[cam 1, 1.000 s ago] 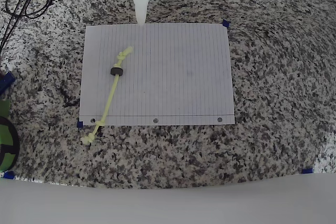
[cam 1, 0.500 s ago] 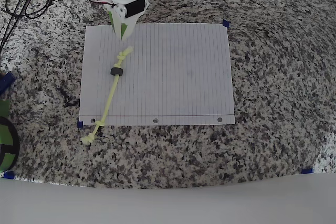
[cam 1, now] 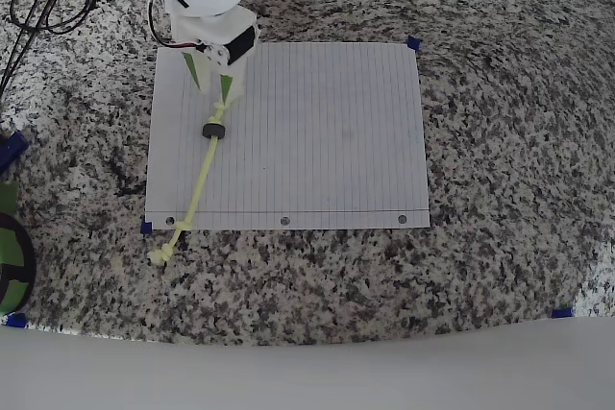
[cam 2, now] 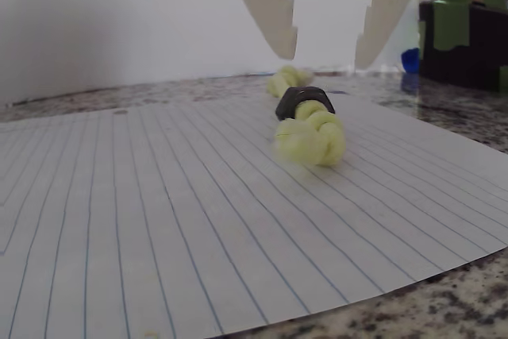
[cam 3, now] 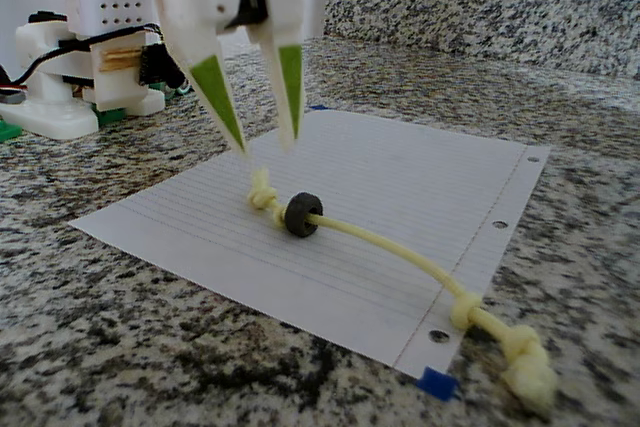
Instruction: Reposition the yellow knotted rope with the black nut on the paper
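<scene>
The yellow knotted rope (cam 1: 202,175) lies slanted along the left part of the paper (cam 1: 317,132), with the black nut (cam 1: 213,131) threaded on near its upper knot. Its lower knot (cam 1: 161,254) rests off the paper on the granite. My gripper (cam 1: 221,93) hangs open just above the upper knot. In the wrist view the gripper (cam 2: 325,52) has both fingers apart above the rope's knot (cam 2: 311,139) and the nut (cam 2: 304,103). The fixed view shows the gripper (cam 3: 267,144) over the knot, clear of the nut (cam 3: 300,215), the rope (cam 3: 390,247) and the paper (cam 3: 400,177).
Black cables (cam 1: 43,2) loop at the top left of the granite counter. A green and black object (cam 1: 10,256) sits at the left edge. Blue tape bits (cam 1: 413,43) mark the paper's corners. The arm's base (cam 3: 90,57) stands at the back left, before a plain pale wall.
The arm swung from the paper's top edge to the left and down over the sheet. The gripper now hangs open over the rope's upper knot. Rope and nut have not moved.
</scene>
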